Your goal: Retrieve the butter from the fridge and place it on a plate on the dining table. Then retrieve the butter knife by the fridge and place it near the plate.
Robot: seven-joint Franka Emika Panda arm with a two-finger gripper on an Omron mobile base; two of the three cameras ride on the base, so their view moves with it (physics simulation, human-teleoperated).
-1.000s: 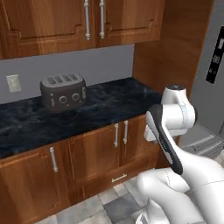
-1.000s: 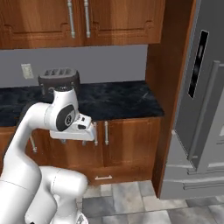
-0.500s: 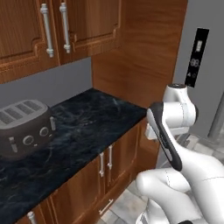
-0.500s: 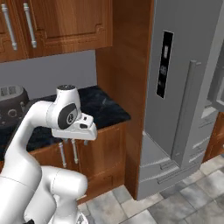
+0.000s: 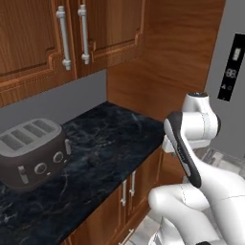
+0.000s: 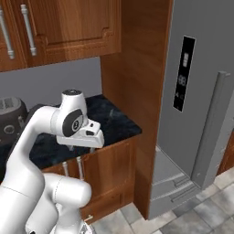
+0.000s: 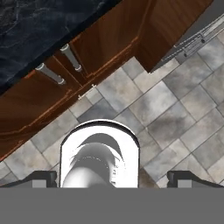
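Observation:
The fridge (image 6: 201,105) is tall grey steel with a black display panel (image 6: 184,73) and a long bar handle (image 6: 211,132). It stands at the right in the right base view, doors shut. Its edge also appears at the upper right of the left base view as the fridge (image 5: 234,57). My gripper (image 6: 86,142) hangs folded close to my body and points down at the floor, left of the fridge. In the hand view the gripper (image 7: 114,178) is open, its dark fingertips (image 7: 41,177) far apart with nothing between them. The butter, plate, dining table and butter knife are out of view.
A dark toaster (image 5: 31,153) sits on the black marbled counter (image 5: 110,143) under wooden wall cupboards (image 5: 72,33). A tall wooden panel (image 6: 137,68) separates the counter from the fridge. Lower cabinet doors (image 7: 87,57) and grey floor tiles (image 7: 175,113) lie below my hand.
The whole picture has shifted: the base has moved right, so counter and toaster slid left and the fridge looms larger. The arm keeps its folded pose and the gripper stays open.

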